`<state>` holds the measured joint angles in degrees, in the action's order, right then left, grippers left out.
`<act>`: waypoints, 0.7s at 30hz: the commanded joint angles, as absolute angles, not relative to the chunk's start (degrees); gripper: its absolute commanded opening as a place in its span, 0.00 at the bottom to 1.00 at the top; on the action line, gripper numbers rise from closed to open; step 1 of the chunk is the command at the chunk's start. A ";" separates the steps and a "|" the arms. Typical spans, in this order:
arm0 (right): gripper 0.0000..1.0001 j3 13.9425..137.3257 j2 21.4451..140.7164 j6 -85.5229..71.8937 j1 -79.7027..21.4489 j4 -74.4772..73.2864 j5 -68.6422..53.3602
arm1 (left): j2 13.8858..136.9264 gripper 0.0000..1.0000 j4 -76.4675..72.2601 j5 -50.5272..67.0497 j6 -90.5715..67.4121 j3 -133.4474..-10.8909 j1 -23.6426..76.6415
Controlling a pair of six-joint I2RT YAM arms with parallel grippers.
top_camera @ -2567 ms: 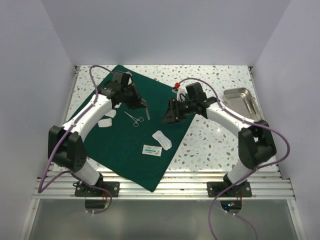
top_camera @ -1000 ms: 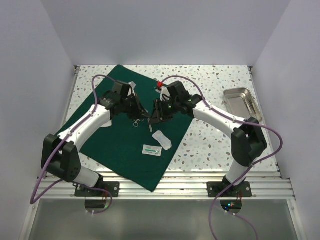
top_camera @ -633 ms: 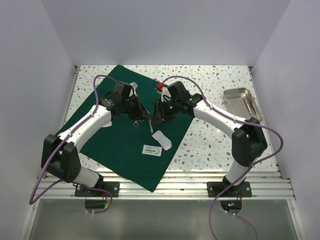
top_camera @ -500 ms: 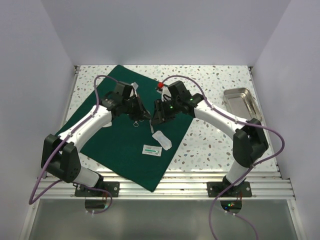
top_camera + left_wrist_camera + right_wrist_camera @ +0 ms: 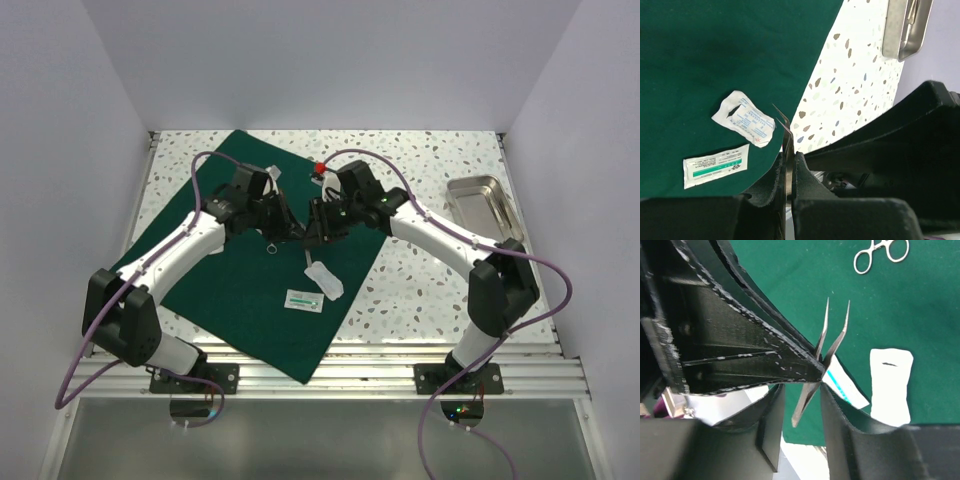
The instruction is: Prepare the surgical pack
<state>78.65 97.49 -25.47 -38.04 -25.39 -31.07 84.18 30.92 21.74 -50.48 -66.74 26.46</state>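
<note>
The surgical pack, a dark green drape [image 5: 240, 290], lies spread flat on the table's left half and fills the ground of the left wrist view [image 5: 715, 60] and right wrist view [image 5: 890, 305]. Over its right part the two grippers meet. My left gripper [image 5: 290, 232] [image 5: 788, 157] is shut on thin steel tweezers [image 5: 786, 150], tips pointing away. My right gripper [image 5: 312, 238] [image 5: 801, 390] stands open, and the joined end of the tweezers [image 5: 825, 347] hangs between its fingers with a gap on the left side.
Ring-handled forceps [image 5: 270, 248] [image 5: 880, 252] lie on the drape by the left gripper. Two white packets [image 5: 324, 280] [image 5: 303, 299] lie nearer the arms' bases, also in the left wrist view [image 5: 744, 125] [image 5: 716, 165]. A steel tray [image 5: 483, 205] [image 5: 907, 27] sits at the right.
Both arms came in from apart and now meet mid-drape. Over the last second the left gripper edged right toward the right one, whose jaws now straddle the tweezers.
</note>
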 commanded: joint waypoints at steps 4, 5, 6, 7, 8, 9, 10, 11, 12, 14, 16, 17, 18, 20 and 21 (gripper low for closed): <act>0.10 78.48 98.87 -24.79 -37.88 -24.52 -31.99 | 81.56 0.00 27.86 23.90 -51.94 -67.06 26.81; 0.09 78.49 99.05 -24.79 -37.79 -24.96 -32.25 | 81.56 0.00 27.69 23.99 -51.94 -66.89 26.81; 0.05 78.57 99.14 -24.61 -37.88 -25.05 -32.26 | 81.48 0.00 27.08 24.17 -52.03 -66.71 26.81; 0.00 78.49 99.14 -24.52 -37.79 -25.05 -32.17 | 81.47 0.00 26.98 24.26 -51.94 -66.71 26.81; 0.00 78.75 99.14 -24.35 -37.79 -25.83 -31.04 | 81.47 0.00 26.81 24.34 -51.77 -66.71 26.81; 0.00 78.92 99.05 -24.00 -37.79 -26.54 -30.16 | 81.65 0.00 27.07 24.17 -51.07 -67.06 26.81; 0.00 79.36 99.05 -23.73 -37.71 -27.06 -29.10 | 81.74 0.03 27.68 23.65 -50.54 -67.50 26.63; 0.00 79.63 98.97 -23.38 -37.10 -28.72 -28.13 | 81.91 0.30 29.69 22.86 -49.93 -68.46 26.46; 0.00 79.80 98.88 -23.12 -36.74 -29.44 -25.95 | 82.18 0.43 30.75 21.98 -49.23 -68.99 26.11; 0.00 80.16 98.62 -21.71 -35.52 -31.63 -23.22 | 82.09 0.76 34.17 18.56 -46.85 -70.13 24.09; 0.00 80.51 98.53 -19.43 -34.28 -33.48 -18.21 | 81.30 0.88 35.94 15.23 -44.92 -70.22 20.94; 0.00 80.51 98.35 -18.81 -32.89 -34.88 -16.02 | 80.95 0.96 37.08 14.51 -44.13 -70.14 19.70; 0.00 80.07 98.26 -17.68 -32.09 -34.98 -13.21 | 80.16 0.98 37.26 14.07 -42.64 -69.88 18.56; 0.00 80.59 98.00 -16.44 -29.03 -37.25 -8.46 | 79.37 0.99 37.79 12.40 -41.40 -69.09 15.83; 0.00 81.03 97.82 -14.96 -27.79 -38.31 -5.74 | 78.58 0.99 37.71 11.61 -40.09 -68.73 15.39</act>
